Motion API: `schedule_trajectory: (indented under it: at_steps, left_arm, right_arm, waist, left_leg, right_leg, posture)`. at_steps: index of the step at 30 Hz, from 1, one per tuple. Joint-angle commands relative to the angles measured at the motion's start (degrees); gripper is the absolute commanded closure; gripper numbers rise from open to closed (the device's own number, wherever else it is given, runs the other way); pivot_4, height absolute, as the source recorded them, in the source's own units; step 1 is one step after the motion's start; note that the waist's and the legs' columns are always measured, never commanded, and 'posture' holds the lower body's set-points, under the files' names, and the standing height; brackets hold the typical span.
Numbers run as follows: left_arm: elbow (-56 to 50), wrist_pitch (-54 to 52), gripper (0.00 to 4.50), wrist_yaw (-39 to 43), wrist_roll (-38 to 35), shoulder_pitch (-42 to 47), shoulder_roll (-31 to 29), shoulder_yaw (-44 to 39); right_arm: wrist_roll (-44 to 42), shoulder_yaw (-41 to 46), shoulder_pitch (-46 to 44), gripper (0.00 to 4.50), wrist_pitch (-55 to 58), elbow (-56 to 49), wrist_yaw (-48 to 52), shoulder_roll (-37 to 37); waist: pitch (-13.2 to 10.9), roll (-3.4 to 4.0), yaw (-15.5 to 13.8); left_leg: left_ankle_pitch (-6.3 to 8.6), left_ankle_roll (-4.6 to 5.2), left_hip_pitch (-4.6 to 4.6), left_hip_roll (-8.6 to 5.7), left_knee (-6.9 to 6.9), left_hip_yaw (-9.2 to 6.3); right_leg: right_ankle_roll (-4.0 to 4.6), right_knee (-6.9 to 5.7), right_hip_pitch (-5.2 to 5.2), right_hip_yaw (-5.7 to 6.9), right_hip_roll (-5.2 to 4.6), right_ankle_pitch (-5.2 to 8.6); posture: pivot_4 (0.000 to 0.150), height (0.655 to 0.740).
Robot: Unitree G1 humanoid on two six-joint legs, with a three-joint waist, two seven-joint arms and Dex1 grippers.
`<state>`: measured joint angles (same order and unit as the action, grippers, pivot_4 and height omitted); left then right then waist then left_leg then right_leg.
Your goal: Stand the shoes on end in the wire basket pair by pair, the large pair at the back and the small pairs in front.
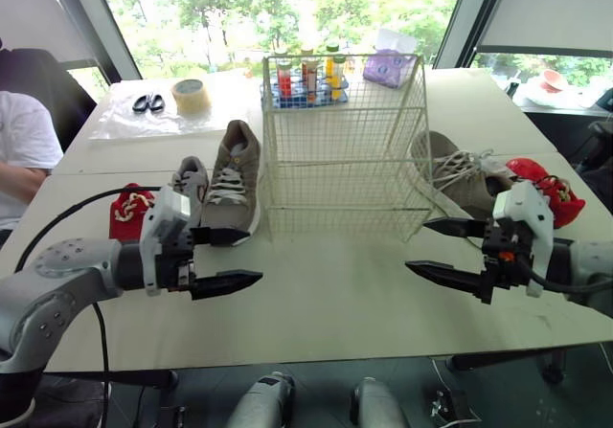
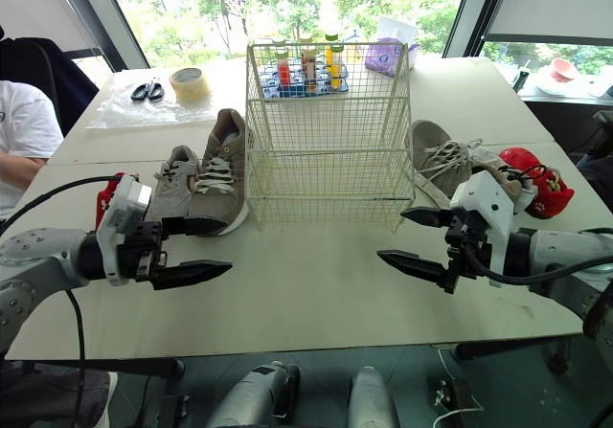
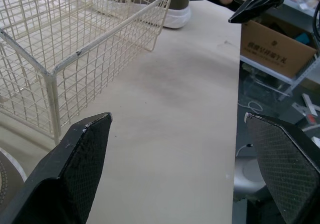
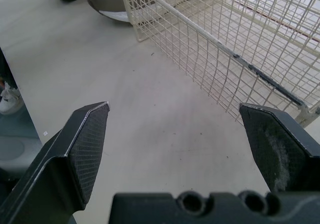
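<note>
Left eye view, wire basket (image 1: 345, 150): cream square-mesh box, middle of table (image 1: 335, 299).
taupe sneaker (image 1: 235, 174): laced, just left of basket; second taupe sneaker (image 1: 460, 171) by its right wall.
grey shoe (image 1: 190, 181): small, beside left sneaker.
left gripper (image 1: 251, 256): black tapered fingers spread, hatched pads.
right gripper (image 1: 417, 245): spread likewise.

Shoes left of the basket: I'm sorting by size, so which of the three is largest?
The tan sneaker directly beside the wire basket; it is clearly longer than the small grey shoe and the red shoe farther left.
</note>
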<state>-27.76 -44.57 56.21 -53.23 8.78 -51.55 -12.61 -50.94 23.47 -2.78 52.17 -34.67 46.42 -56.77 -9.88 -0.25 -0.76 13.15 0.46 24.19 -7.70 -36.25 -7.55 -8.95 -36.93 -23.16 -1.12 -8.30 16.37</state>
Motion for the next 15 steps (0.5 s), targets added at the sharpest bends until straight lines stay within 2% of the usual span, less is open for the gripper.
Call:
schedule_trajectory:
  at_steps: [1, 15]
  left_arm:
    - [-0.2, 0.3, 0.11, 0.8, -0.1, 0.9, -1.0, -1.1]
    - [1.2, -0.4, 0.11, 2.2, -1.0, 2.3, -0.6, -0.6]
  right_arm:
    - [-0.8, 2.0, 0.7, 0.00, -0.6, -1.8, -0.8, 0.4]
    - [-1.5, 5.0, 3.0, 0.00, -0.7, -2.8, -3.5, 0.5]
  waist:
    - [0.0, 0.00, 0.0]
    - [0.0, 0.00, 0.0]
  left_leg:
    - [0.00, 0.00, 0.00, 0.00, 0.00, 0.00]
    - [0.00, 0.00, 0.01, 0.01, 0.01, 0.01]
  right_leg:
    - [0.00, 0.00, 0.00, 0.00, 0.00, 0.00]
    - [0.00, 0.00, -0.02, 0.00, 0.00, 0.00]
  posture:
    - [0.150, 0.7400]
    - [0.150, 0.7400]
